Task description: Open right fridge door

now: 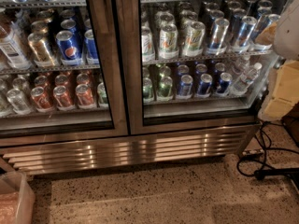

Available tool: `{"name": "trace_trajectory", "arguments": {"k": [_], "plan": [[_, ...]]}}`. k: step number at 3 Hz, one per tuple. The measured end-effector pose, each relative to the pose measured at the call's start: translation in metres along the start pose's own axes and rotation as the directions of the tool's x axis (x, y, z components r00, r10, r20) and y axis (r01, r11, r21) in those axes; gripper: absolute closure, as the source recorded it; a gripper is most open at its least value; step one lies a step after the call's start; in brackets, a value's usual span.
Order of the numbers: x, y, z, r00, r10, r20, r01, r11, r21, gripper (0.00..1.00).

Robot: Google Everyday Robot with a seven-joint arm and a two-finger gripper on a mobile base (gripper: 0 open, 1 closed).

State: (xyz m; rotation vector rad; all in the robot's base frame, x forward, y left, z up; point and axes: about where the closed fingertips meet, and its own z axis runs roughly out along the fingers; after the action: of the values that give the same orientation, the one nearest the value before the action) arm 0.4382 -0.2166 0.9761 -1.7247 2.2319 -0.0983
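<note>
The right fridge door point(133, 78) fills the middle and right of the camera view. It is a glass pane in a wide brushed-steel frame, with shelves of green, silver and blue cans point(187, 36) behind it. It sits flush with the left door point(107, 69) at the centre seam. No handle shows. My gripper point(283, 93) is at the right edge, among the white and cream arm parts that cover the door's right side.
A steel vent grille point(131, 153) runs below the doors. Black cables point(261, 160) and a power strip point(252, 154) lie on the speckled floor at the right. A clear plastic bin point(14, 199) stands at the bottom left.
</note>
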Motion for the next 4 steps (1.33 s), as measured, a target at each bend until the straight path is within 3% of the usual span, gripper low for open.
{"name": "trace_trajectory", "arguments": {"k": [1,2,3,4], "plan": [[0.0,0.0,0.0,1.0,0.0,0.0,0.0,1.0,0.0,0.0],[-0.022,-0.009,0.011,0.993,0.011,0.119,-0.012,0.9999,0.009,0.0],[-0.055,-0.026,0.024,0.954,0.013,0.301,-0.019,0.9996,0.02,0.0],[-0.088,-0.038,0.03,0.879,0.004,0.477,-0.005,1.0,0.001,0.0]]}}
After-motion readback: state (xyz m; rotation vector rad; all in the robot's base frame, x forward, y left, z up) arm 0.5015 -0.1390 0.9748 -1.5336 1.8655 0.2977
